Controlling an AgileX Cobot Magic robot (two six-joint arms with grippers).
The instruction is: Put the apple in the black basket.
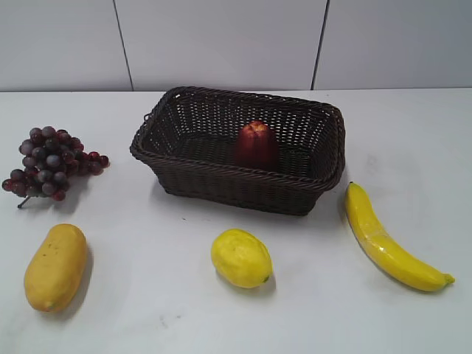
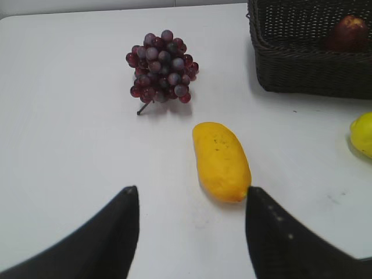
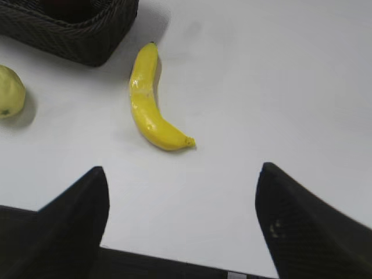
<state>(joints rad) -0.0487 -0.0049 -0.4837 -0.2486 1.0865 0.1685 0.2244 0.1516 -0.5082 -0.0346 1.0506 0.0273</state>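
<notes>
Black basket (image 1: 240, 193): rectangular, dark woven wicker with a braided rim, standing on the white table (image 1: 147, 310) toward the back, its long side running left to right in the exterior view.
Basket contents: 1 fruit, the apple (image 1: 257, 144); no other fruit shows inside.
Apple position: inside the basket, right of its middle, resting on the floor near the front wall; the front rim hides its base.
Apple axis: it stands upright, dimpled top pointing up; it looks a little taller than wide, so the long axis is vertical. A lighter patch shows near the top.
Apple from the left wrist: only its upper part (image 2: 347, 32) shows above the basket wall (image 2: 308, 64).
Outside the basket: 4 fruits on the table, all apart from it.
Grapes (image 1: 51, 162): left of the basket.
Mango (image 1: 55, 267): front left, long axis running roughly front to back.
Lemon (image 1: 241, 258): in front of the basket.
Banana (image 1: 387, 240): right of the basket, stem end away from it.
Left gripper (image 2: 192, 229): jaws part open, holding nothing, above the table near the mango.
Right gripper (image 3: 183, 218): jaws spread wide, holding nothing, above the table in front of the banana.
</notes>
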